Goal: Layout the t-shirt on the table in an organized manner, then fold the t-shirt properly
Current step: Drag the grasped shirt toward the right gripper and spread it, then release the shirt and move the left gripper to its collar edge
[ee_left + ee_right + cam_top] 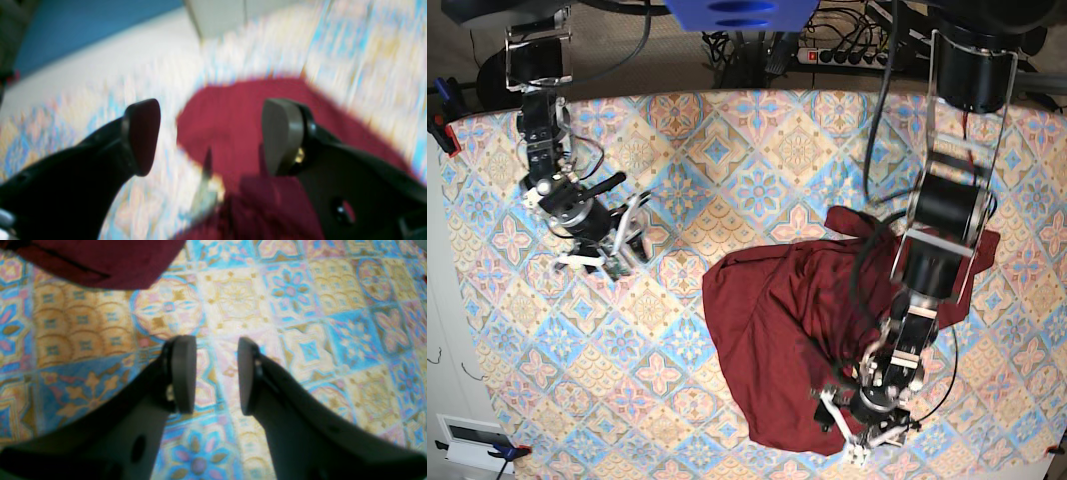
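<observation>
We see the left gripper spread wide over the crumpled t-shirt, gripping nothing. The right gripper, part open and empty, hangs over bare table, well apart from it.

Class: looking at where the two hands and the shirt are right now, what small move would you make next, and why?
Probably lower the left hand and close it on the near hem of the t-shirt. Its jaws stand apart with nothing between them, well above the shirt, and the shirt lies bunched on the table. The right hand sits open, away from the cloth.
</observation>
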Robot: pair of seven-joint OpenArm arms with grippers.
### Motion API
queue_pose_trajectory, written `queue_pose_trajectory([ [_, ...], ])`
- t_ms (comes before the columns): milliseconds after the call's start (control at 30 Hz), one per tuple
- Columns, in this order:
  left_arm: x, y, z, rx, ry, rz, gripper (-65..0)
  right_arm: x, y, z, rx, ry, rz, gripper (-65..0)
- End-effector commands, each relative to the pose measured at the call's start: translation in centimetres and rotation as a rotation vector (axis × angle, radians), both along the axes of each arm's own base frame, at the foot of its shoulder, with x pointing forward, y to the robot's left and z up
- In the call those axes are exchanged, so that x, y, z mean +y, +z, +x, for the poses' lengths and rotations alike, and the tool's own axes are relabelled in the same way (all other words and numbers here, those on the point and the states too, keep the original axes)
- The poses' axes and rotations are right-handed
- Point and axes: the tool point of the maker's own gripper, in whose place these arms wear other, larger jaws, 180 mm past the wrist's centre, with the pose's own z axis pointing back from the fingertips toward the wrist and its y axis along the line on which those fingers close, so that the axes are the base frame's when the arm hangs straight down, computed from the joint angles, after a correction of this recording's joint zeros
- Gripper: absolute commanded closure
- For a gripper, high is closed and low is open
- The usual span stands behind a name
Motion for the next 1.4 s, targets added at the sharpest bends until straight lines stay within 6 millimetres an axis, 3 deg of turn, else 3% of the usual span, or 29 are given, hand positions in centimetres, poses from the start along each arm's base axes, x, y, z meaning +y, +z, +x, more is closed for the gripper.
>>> queue_pose_trajectory([
  [0, -1.6, 3.2, -0.3, -0.077, -0.053, -0.013, -46.1, -0.1, 1.0, 0.8, -0.035, 0.001, 0.01, -20.5],
  [67, -2.4, 2.1, -4.0, -0.052, -0.09, -0.017, -46.1, 0.3, 0.2, 0.7, -0.012, 0.011, 0.01, -20.6],
  [233, -2.3, -0.4, -11.7, 0.034, -0.092, -0.072, -46.1, 2.1, 1.4, 3.2, -0.045, 0.065, 0.0, -20.6],
  [367, -0.6, -2.3, -16.9, 0.12, -0.035, -0.105, -46.1, 2.5, 1.8, 4.1, -0.057, 0.08, -0.005, -20.6],
  [500, 3.3, -4.3, -19.4, 0.174, 0.047, -0.081, -46.1, 2.5, 1.8, 4.1, -0.057, 0.079, -0.005, -20.6],
  [600, 6.5, -4.7, -19.8, 0.182, 0.131, -0.09, -46.1, 2.4, 1.6, 4.1, -0.05, 0.076, -0.006, -20.6],
  [800, 15.9, -3.7, -20.0, 0.141, 0.394, -0.157, -46.1, 2.4, 1.3, 4.0, -0.042, 0.075, -0.005, -20.6],
  [933, 19.1, -4.4, -18.8, 0.138, 0.488, -0.21, -46.1, 2.5, 1.4, 4.0, -0.044, 0.078, -0.004, -20.6],
  [1167, 21.6, -8.2, -16.0, 0.191, 0.57, -0.288, -46.7, 2.6, 1.5, 3.9, -0.047, 0.08, -0.003, -20.5],
  [1367, 22.1, -11.0, -13.8, 0.239, 0.616, -0.351, -46.8, 3.1, 1.9, 3.2, -0.059, 0.093, 0.001, -20.5],
])
